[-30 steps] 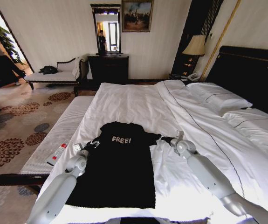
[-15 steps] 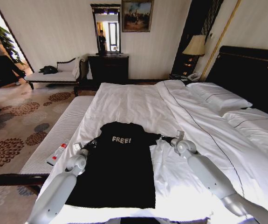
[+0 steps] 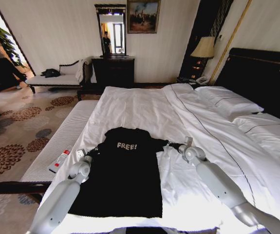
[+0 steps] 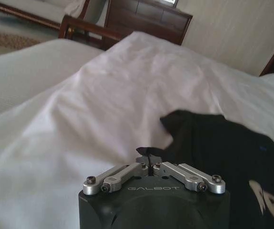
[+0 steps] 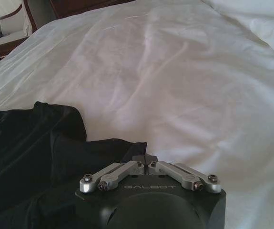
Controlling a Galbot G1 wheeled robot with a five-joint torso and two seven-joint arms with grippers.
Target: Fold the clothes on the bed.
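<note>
Left gripper moves, right stays put, jaws pinching T-shirt [image 3: 122, 175] sleeves.

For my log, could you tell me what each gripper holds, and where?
Each holds the black T-shirt: left gripper pinches its left sleeve edge, right gripper its right sleeve edge.

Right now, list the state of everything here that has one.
T-shirt: spread flat, lettering up, unfolded.
Left gripper: shut on the T-shirt's sleeve edge.
Right gripper: shut on the other sleeve.
Bed: made, sheets lightly wrinkled.
Lamp: lit.
</note>
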